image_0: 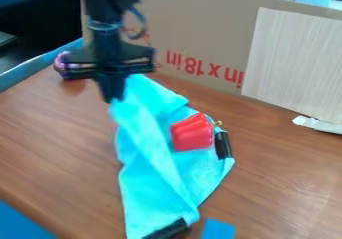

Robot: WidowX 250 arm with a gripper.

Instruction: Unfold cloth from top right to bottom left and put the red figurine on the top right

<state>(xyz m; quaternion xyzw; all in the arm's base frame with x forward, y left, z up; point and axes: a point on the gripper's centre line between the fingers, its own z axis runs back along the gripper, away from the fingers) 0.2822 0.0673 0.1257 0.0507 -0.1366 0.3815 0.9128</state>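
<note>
"Where do we stand?"

"The gripper (113, 98) is over the cloth's (148, 148) upper left. Its jaws look closed, with a raised bit of cloth pinched at the tips. The red figurine (192, 132) sits on the cloth, toward the right side, just left of a black strip (222, 145) on that edge."

"What worries you?"

"Drag. That figurine is resting on the very cloth being pulled – a hard tug could tip it or carry it along. And if the grip is shallow, the corner may slip out and the long fold down the middle would collapse again."

"So lift the figurine clear first?"

"Probably – or pull low and slowly."

"And space?"

"The desk (57, 148) gives room on the left and right. Behind stands the cardboard wall (200, 28), so I'd avoid swinging far back. Near the bottom, a blue block (218, 229) lies close beside the cloth's lower end; a sweep that way might bump it."
</note>
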